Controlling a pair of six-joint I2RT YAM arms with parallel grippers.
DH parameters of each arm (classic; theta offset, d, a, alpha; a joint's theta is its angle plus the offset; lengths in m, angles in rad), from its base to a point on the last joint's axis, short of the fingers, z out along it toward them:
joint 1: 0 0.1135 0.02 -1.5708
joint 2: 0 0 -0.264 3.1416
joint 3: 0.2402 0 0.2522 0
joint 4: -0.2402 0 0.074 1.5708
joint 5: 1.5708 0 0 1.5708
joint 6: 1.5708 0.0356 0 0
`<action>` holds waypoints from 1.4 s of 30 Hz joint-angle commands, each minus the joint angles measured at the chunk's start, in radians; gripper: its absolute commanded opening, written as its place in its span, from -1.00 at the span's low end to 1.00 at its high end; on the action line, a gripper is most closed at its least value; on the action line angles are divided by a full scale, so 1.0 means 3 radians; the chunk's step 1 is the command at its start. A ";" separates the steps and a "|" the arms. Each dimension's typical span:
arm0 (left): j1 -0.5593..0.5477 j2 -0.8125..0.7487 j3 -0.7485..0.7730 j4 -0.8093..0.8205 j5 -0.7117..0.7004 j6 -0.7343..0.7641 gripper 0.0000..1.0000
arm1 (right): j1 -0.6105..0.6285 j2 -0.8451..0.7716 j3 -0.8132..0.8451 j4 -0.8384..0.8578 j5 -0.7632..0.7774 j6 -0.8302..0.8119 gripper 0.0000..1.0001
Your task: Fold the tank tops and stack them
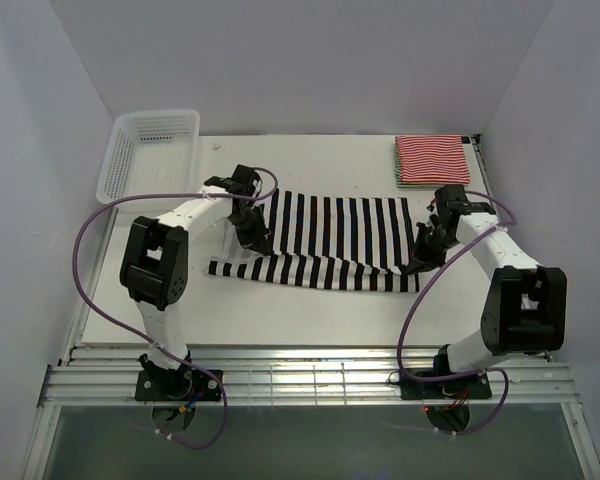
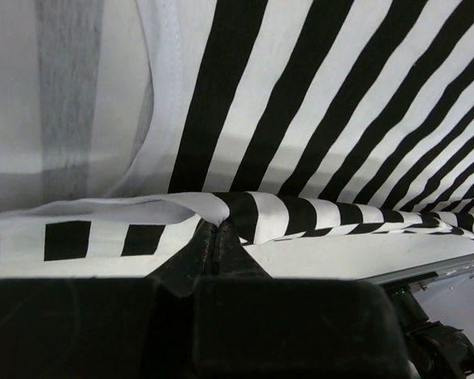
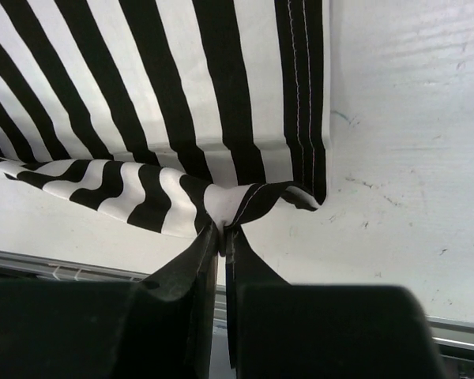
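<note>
W/ left gripper & right gripper both pinched shut on opposite ends of the black-and-white top mid table, move them in step, cloth taut, so fold lands square.

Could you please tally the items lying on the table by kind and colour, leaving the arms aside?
black-and-white striped tank top: 1
red-and-white striped tank top: 1
white mesh basket: 1
Total: 3
</note>
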 commanded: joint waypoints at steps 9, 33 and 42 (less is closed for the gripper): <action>0.0083 0.0287 0.0339 -0.0093 -0.0208 0.0002 -1.00 | -0.0078 0.0399 0.0277 0.0419 0.0241 -0.0148 -0.73; -0.0147 -0.0398 -0.0458 0.0744 0.0078 -0.0397 0.96 | 0.0009 -0.0369 -0.0618 0.1288 -0.0781 -0.0353 0.80; -0.0147 -0.0280 -0.1087 0.1062 -0.0025 -0.0570 0.96 | 0.0025 0.0031 -0.0980 0.1493 -0.0536 -0.0312 0.80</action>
